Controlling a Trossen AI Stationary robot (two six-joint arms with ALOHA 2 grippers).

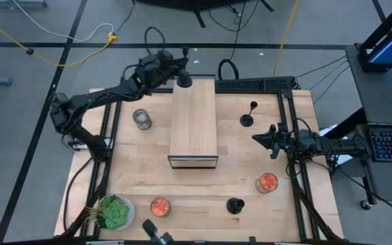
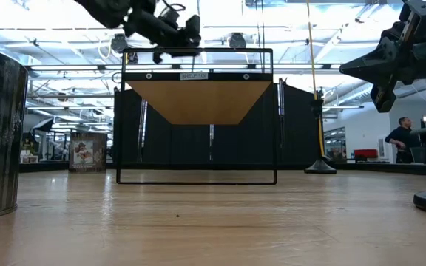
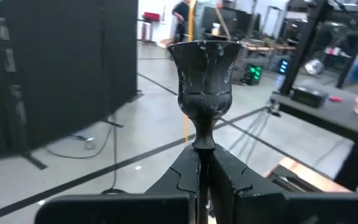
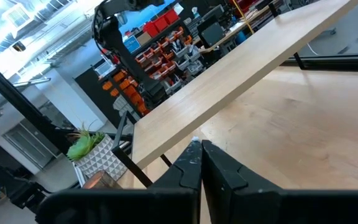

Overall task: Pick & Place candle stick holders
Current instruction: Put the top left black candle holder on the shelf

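A holder (image 3: 205,81) was carried over the shelf's (image 1: 193,116) far end, at 12 o'clock.

It was pinched by its stem in the shut left gripper (image 3: 202,163), cup upright for placing; the right gripper (image 4: 201,148), at 3 o'clock, was shut on nothing.

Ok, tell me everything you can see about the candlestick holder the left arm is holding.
The candlestick holder is dark, scuffed metal by the look: a flared cup over a bulbous body narrowing to a thin stem. It stands upright in the left gripper, whose jaws are shut on the stem. It is held above the wooden shelf's far edge; its base is hidden.
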